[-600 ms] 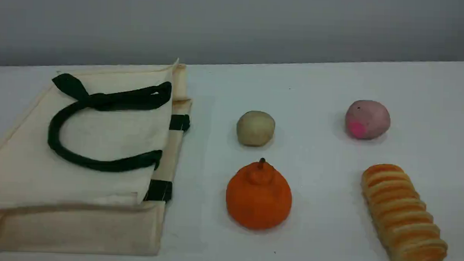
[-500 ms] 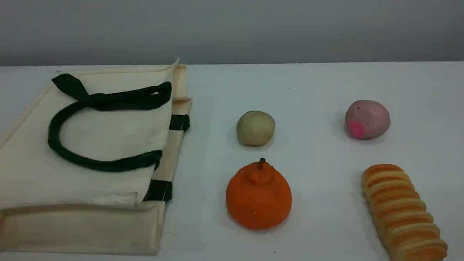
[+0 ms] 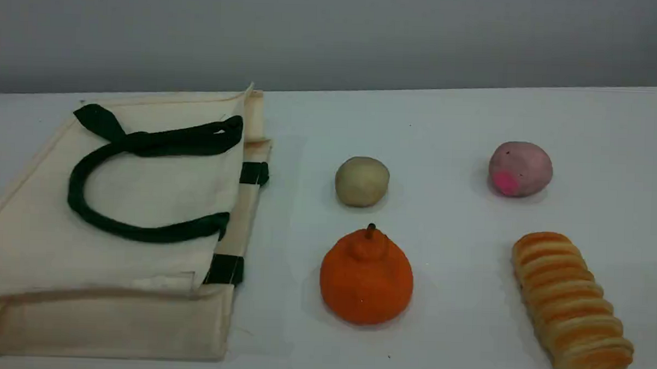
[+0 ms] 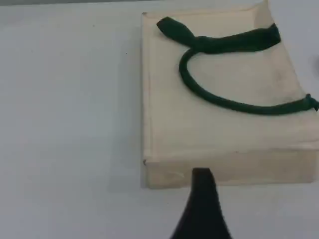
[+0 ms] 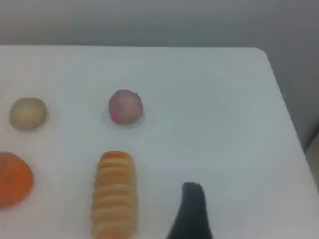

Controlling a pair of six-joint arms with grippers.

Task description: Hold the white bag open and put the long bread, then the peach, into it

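table (image 3: 462, 118): white, carries everything; both arms are outside the scene view.
white bag (image 3: 48, 240): lies flat and closed on the table, ahead of the left end effector and up and right of its tip in the left wrist view; the bag's near edge lies just past the tip.
bag handle (image 3: 141, 232): dark green strap looped flat on top of the bag.
long bread (image 3: 573, 305): lies on the table, ahead and left of the right end effector, near it but apart, its length running away from the tip.
orange fruit (image 3: 366, 276): stemmed, farther left of the right end effector than the bread, cut off at the right wrist view's left edge.
peach (image 3: 520, 169): pink spot facing the scene camera; beyond the bread, ahead and left of the right end effector, well apart.
beige ball (image 3: 361, 181): beyond the orange fruit, far ahead and left of the right end effector.
left end effector (image 4: 202, 209): one dark fingertip shows; fingers spread apart, holding nothing.
right end effector (image 5: 192, 211): one dark fingertip shows above bare table; fingers apart, empty.
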